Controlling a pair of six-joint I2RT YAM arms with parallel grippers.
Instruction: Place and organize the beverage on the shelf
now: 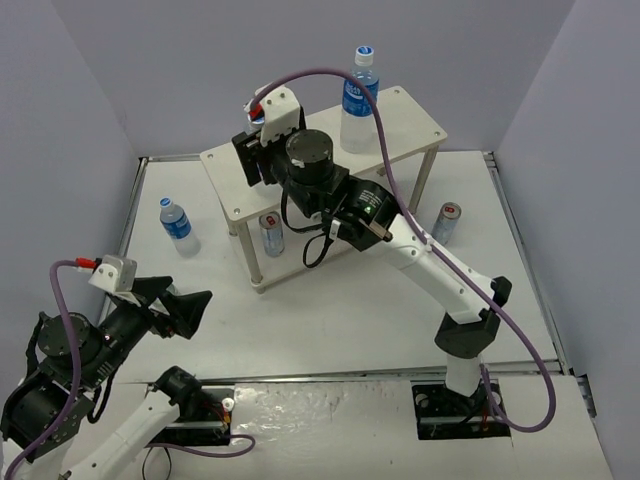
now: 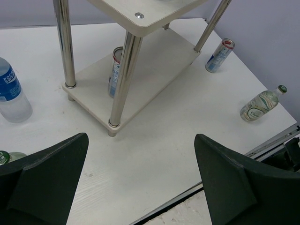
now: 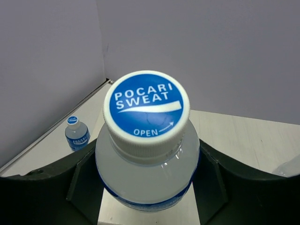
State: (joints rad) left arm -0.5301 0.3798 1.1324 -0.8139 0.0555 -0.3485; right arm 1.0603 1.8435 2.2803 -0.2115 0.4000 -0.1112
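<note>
Nearest, the left gripper (image 2: 140,140) hangs over the front left of the table (image 2: 178,122), its dark fingers spread wide with nothing between them. Off to its right, close to the table's near edge, a small clear bottle (image 2: 260,104) stands upright. Further back on the left, a short blue-labelled bottle (image 1: 177,225) stands upright on the table, well apart from the shelf (image 1: 410,110). On the right side a slim red-topped can (image 1: 447,222) stands on the table just beside the shelf's right legs. A second can (image 1: 271,232) stands on the shelf's lower board (image 2: 154,61), near its front left corner and partly hidden behind a metal leg.

Up on the top board, the right arm reaches across to the left end, where the right gripper (image 3: 145,180) is closed around a Pocari Sweat bottle (image 3: 146,110). Its fingers press the clear body from both sides below the blue-and-white cap, and the bottle is upright over the board; whether its base touches the wood cannot be told. At the far right corner of the same board a tall bottle (image 1: 358,100) with a blue label stands on its own, apart from the gripper
</note>
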